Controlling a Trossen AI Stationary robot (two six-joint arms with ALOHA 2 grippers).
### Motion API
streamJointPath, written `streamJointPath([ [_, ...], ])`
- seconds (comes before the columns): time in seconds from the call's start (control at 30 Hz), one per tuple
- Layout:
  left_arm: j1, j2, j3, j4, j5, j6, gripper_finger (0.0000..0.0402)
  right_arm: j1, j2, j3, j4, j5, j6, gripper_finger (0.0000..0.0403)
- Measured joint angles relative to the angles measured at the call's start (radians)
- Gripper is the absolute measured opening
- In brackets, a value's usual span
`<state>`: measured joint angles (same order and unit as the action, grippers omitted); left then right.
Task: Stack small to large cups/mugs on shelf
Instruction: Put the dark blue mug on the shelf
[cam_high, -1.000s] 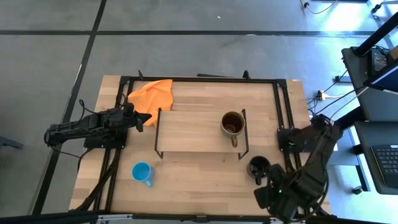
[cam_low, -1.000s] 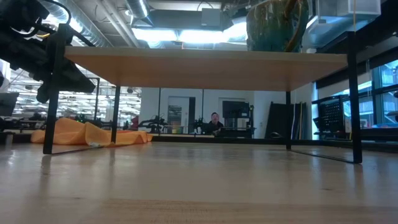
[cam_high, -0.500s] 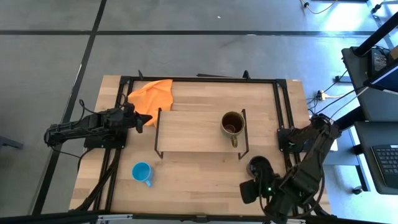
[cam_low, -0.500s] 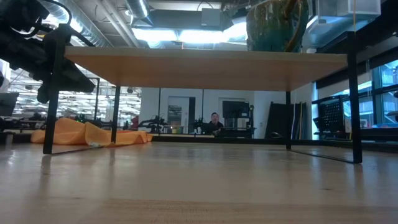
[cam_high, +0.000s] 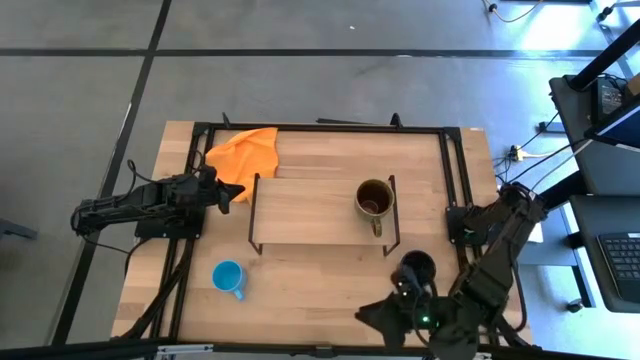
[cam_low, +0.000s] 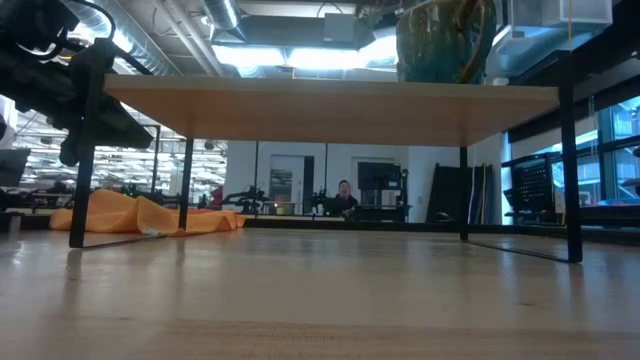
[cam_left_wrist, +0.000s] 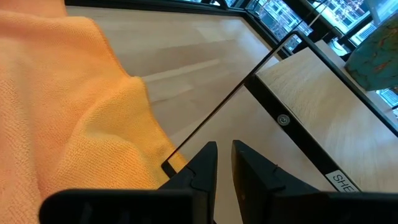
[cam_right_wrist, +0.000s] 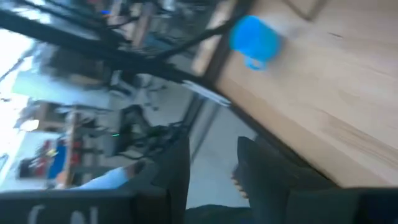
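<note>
The olive-brown mug (cam_high: 374, 200) stands upright on the right end of the wooden shelf (cam_high: 300, 212); it also shows in the low view (cam_low: 440, 45). The black mug (cam_high: 417, 268) stands on the table, near and right of the shelf. The small blue mug (cam_high: 229, 277) stands on the table, near the shelf's left end, and shows in the right wrist view (cam_right_wrist: 255, 38). My right gripper (cam_high: 368, 314) is open and empty at the near edge, left of the black mug. My left gripper (cam_high: 240, 193) is shut and empty beside the shelf's left end.
An orange cloth (cam_high: 245, 150) lies at the table's far left, just behind my left gripper, and fills much of the left wrist view (cam_left_wrist: 74, 99). Black frame rails run along the table's edges (cam_high: 455, 180). The shelf's thin black legs (cam_low: 78, 150) stand on the table.
My right gripper has swung along the near edge toward the table's left, away from the black mug, and has turned so that it now faces the blue mug. The mugs and my left arm have stayed put.
</note>
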<state>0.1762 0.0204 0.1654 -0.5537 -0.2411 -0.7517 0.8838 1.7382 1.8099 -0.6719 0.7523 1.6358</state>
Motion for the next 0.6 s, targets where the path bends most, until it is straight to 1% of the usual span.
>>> streamJointPath([
  [0.1,0.000,0.000,0.000,-0.004,0.017,-0.001,0.0042,-0.016,0.000,0.000,0.118,0.000,-0.146,0.0136],
  [0.27,0.000,0.000,0.001,-0.009,0.071,-0.006,0.0042,-0.047,0.000,0.000,0.253,-0.001,-0.352,0.0136],
  [0.47,0.000,0.000,-0.002,0.011,0.128,-0.053,0.0042,-0.072,0.000,0.072,0.209,0.000,-0.516,0.0136],
  [0.6,0.000,0.000,-0.003,0.023,0.172,-0.055,0.0042,-0.082,-0.001,0.127,0.132,-0.003,-0.572,0.0136],
])
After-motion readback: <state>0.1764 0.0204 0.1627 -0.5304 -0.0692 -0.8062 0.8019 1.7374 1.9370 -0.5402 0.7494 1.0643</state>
